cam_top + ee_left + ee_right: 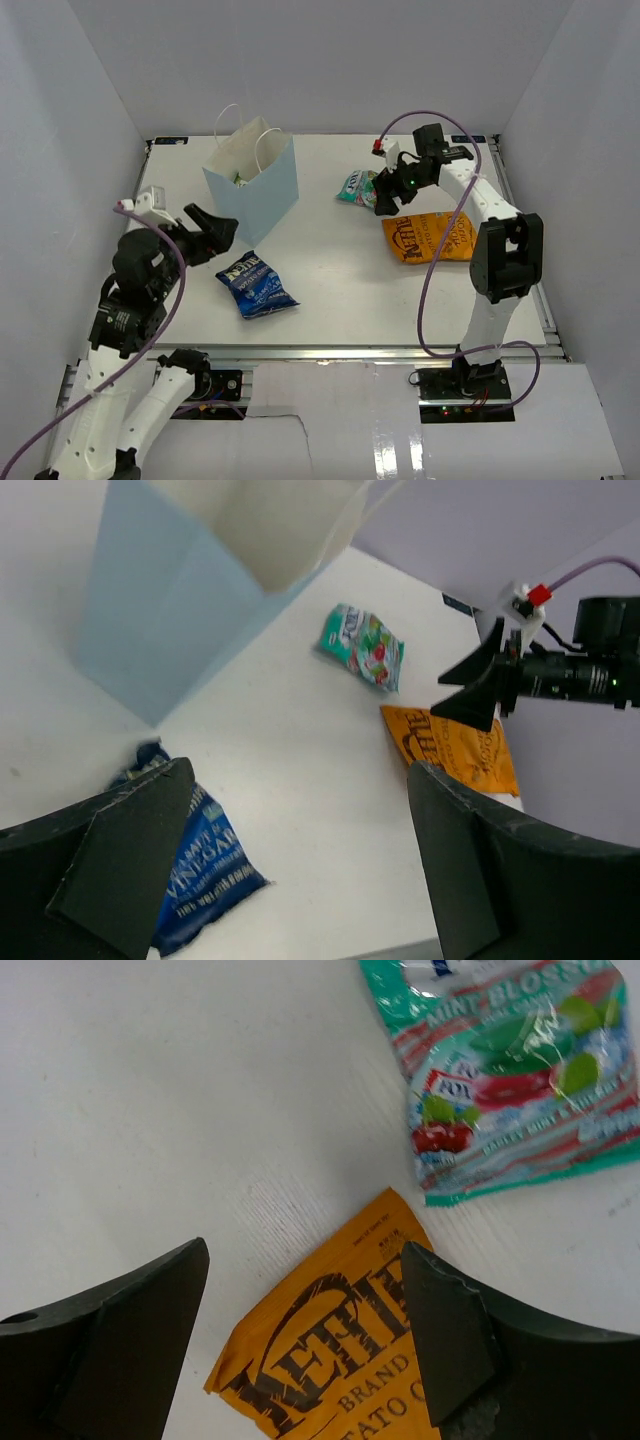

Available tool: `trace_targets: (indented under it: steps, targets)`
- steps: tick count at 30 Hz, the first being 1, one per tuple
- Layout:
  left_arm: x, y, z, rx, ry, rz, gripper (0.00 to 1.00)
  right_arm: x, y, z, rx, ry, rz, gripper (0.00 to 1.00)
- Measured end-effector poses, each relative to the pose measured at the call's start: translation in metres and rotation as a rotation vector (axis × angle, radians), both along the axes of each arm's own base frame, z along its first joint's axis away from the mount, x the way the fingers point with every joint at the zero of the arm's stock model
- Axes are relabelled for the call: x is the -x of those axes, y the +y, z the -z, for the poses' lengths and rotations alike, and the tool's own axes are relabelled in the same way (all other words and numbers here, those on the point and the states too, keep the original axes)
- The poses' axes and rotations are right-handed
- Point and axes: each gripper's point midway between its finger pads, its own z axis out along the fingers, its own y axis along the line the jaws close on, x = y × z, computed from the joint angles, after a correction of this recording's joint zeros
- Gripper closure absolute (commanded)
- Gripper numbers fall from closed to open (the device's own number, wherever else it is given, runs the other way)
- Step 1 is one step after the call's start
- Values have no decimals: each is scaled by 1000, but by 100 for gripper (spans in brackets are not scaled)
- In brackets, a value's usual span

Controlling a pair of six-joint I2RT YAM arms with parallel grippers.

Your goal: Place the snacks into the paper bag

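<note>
The pale blue paper bag [252,178] [165,610] stands upright at the back left, its mouth open, with a bit of green showing inside. A blue crisp bag [256,285] [195,870] lies flat in front of it. My left gripper [212,236] [300,855] hangs open and empty above the table, just left of the blue bag. A small teal bag [357,187] [520,1070] and a large orange crisp bag [432,237] [330,1360] lie at the right. My right gripper [388,197] [300,1330] is open, empty, above the orange bag's corner.
White walls [90,130] close in the table on three sides. The right arm's purple cable [425,290] loops over the table near the orange bag. A metal rail [350,352] runs along the near edge.
</note>
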Motion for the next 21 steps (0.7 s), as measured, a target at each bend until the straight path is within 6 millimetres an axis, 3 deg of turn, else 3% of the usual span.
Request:
trace_targets:
  steps: [3,7,12,16,21]
  targets:
    - [16,-3,57,106,115,-13,2,5,13,10,-12,52,-164,13]
    - [32,-3,113,209,261,-63,2,37,33,28,-64,186,-290,13]
    - [40,-1,147,258,407,-133,2,101,76,42,-113,292,-385,11]
    - [38,-2,176,245,523,-165,2,146,107,49,-87,299,-336,10]
    - [34,-1,214,174,693,-209,2,184,139,25,-171,213,-305,9]
